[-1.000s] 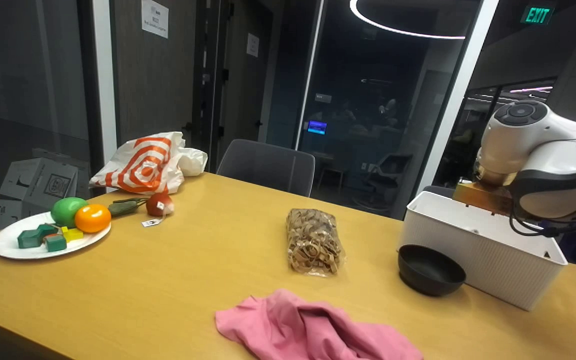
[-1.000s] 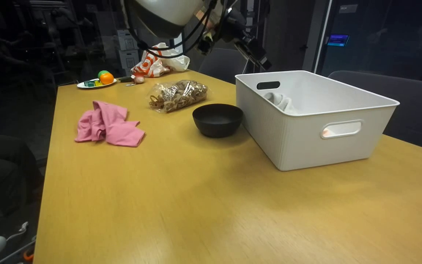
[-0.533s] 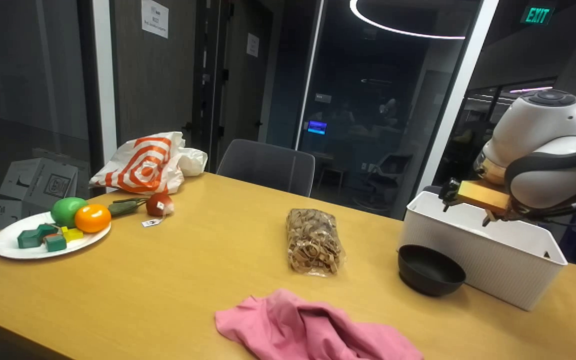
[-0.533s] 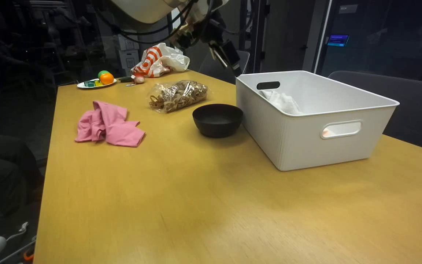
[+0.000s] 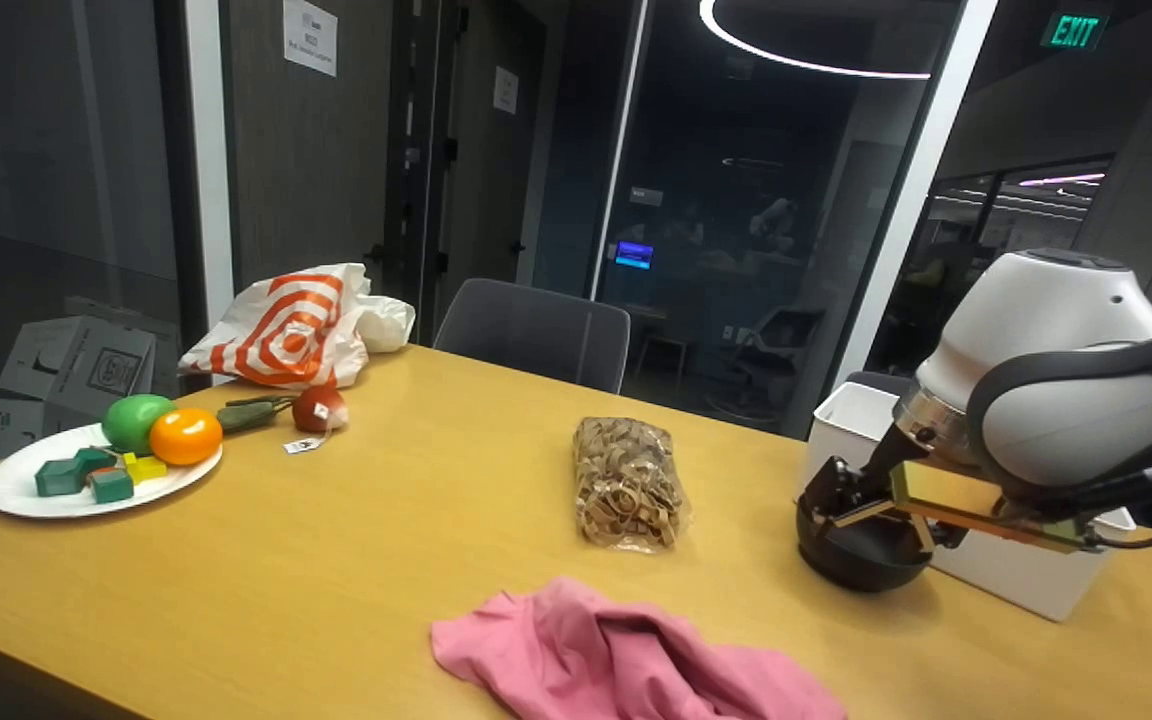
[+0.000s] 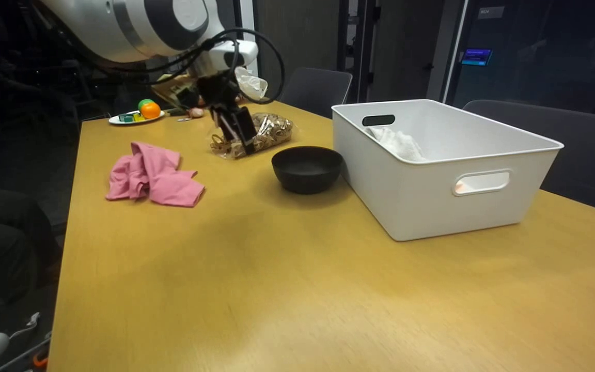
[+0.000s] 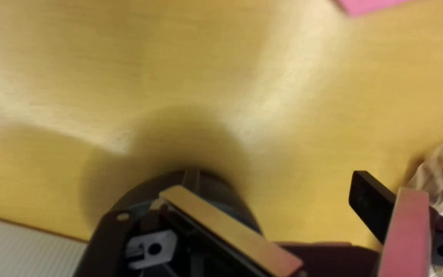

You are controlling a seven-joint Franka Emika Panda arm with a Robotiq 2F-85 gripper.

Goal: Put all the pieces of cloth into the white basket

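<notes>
A crumpled pink cloth lies on the table in both exterior views; its edge shows at the top right of the wrist view. A white cloth lies inside the white basket, near its handle hole. The basket's wall also shows in an exterior view and at the wrist view's lower left. My gripper is outside the basket, above the table, between basket and pink cloth. In the wrist view the gripper is open, with its fingers wide apart and nothing between them.
A black bowl stands against the basket, close under one finger in the wrist view. A clear bag of brown bands lies beyond it. A white plate with fruit and blocks and a red-and-white bag are at the far end.
My gripper has moved away from above the basket, lower and toward the pink cloth's side. The white cloth in the basket has changed shape slightly. The pink cloth has not moved.
</notes>
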